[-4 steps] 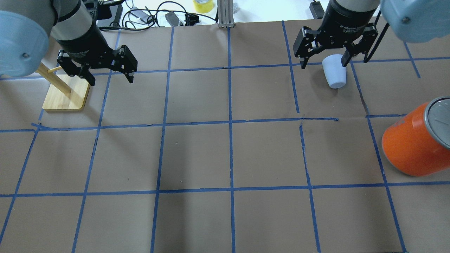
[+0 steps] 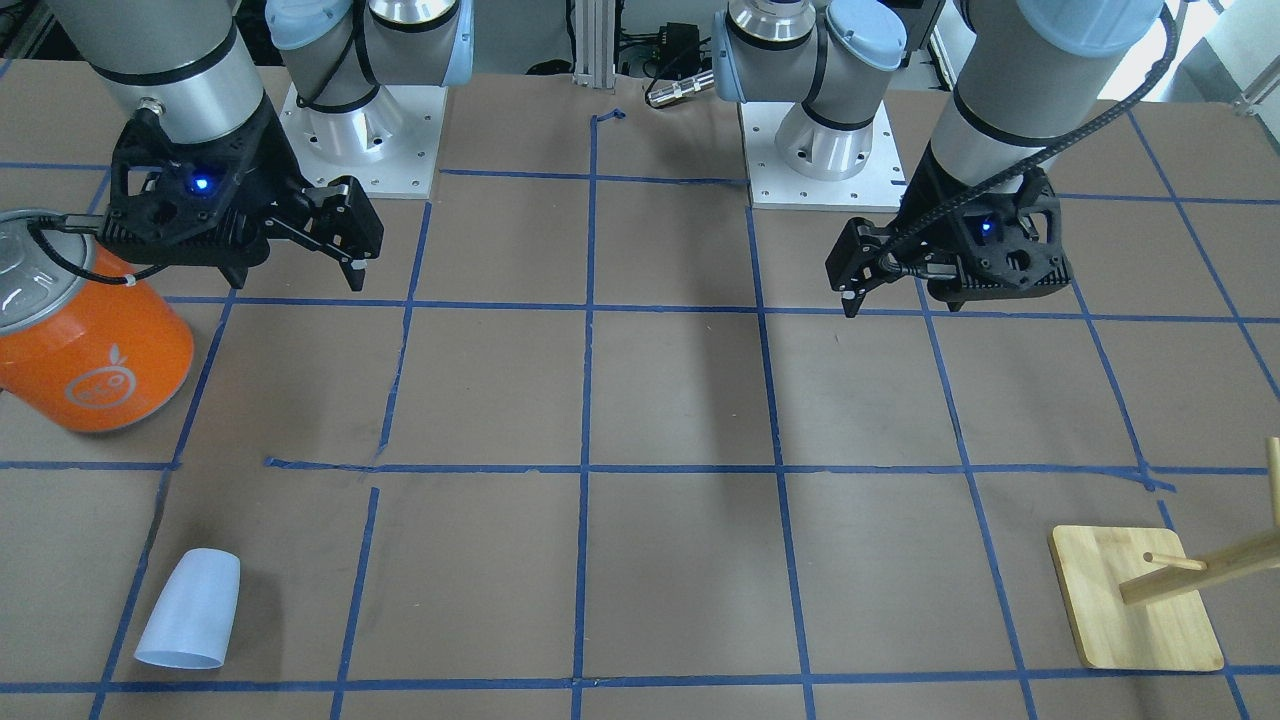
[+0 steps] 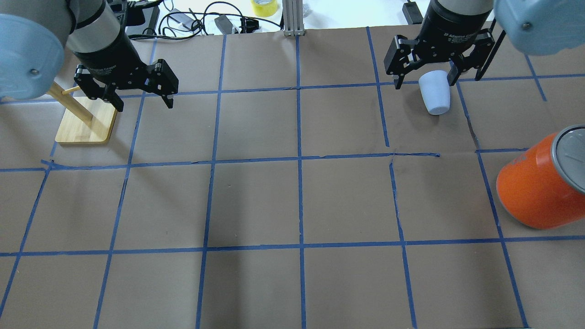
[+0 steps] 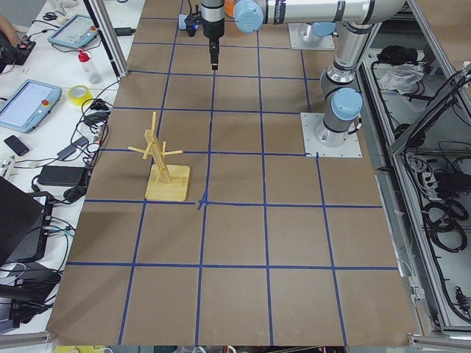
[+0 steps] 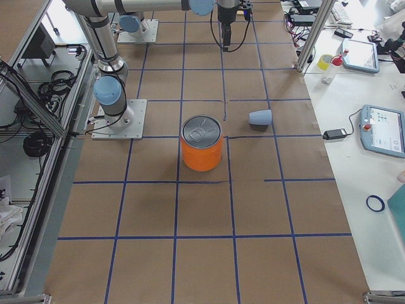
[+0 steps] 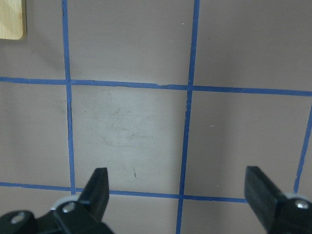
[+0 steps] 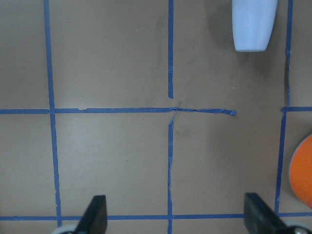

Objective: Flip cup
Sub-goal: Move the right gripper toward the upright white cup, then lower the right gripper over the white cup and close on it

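Note:
The cup (image 3: 435, 93) is small, pale blue-white and lies on its side on the brown table, its wide end pointing away from the robot. It also shows in the front-facing view (image 2: 190, 610), the exterior right view (image 5: 260, 117) and at the top of the right wrist view (image 7: 254, 22). My right gripper (image 3: 425, 83) is open and empty, held well above the table on the robot's side of the cup (image 2: 297, 275). My left gripper (image 3: 145, 105) is open and empty above bare table (image 6: 178, 190).
A large orange can (image 3: 539, 187) (image 2: 90, 340) with a silver top stands at the right, between the cup and the robot's base. A wooden peg stand (image 3: 87, 125) sits at the far left. Cables and a tape roll (image 3: 264, 7) lie beyond the table's far edge.
My right gripper has barely moved. The cup and my left gripper have not moved.

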{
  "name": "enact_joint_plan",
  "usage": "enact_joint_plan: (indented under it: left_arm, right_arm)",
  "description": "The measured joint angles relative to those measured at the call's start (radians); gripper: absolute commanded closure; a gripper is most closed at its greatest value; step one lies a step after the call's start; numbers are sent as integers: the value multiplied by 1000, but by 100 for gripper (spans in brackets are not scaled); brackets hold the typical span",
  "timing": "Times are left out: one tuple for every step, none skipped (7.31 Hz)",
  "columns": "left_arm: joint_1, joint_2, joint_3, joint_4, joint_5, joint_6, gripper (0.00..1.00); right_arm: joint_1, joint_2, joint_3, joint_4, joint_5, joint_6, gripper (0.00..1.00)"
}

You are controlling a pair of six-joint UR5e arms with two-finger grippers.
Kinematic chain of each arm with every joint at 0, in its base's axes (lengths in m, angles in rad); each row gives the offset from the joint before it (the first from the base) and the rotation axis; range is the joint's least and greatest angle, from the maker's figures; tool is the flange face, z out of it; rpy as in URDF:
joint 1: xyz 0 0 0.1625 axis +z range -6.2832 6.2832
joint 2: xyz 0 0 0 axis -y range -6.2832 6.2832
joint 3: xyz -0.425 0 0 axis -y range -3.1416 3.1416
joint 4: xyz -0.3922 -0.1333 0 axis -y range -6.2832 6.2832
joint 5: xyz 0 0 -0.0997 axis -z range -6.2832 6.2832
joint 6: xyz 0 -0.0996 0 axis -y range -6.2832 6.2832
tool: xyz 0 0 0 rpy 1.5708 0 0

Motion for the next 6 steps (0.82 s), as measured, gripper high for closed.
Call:
enact_joint_plan:
  left_arm:
    - [0, 0, 0, 1, 0, 0, 0]
    - [0, 0, 0, 1, 0, 0, 0]
    - [0, 0, 0, 1, 0, 0, 0]
    - [0, 0, 0, 2, 0, 0, 0]
    - [0, 0, 0, 5, 0, 0, 0]
    - [1, 0, -1, 8, 0, 0, 0]
  right_arm:
    - [-9, 8, 0, -13, -4, 3, 0]
    - [-41, 28, 0, -53, -7, -3, 0]
    - [-90, 71, -4, -106, -10, -14, 0]
    - [-138, 144, -12, -192, -13, -29, 0]
    - [-170, 237, -18, -321, -15, -48, 0]
    - [-184, 326, -20, -432, -15, -69, 0]
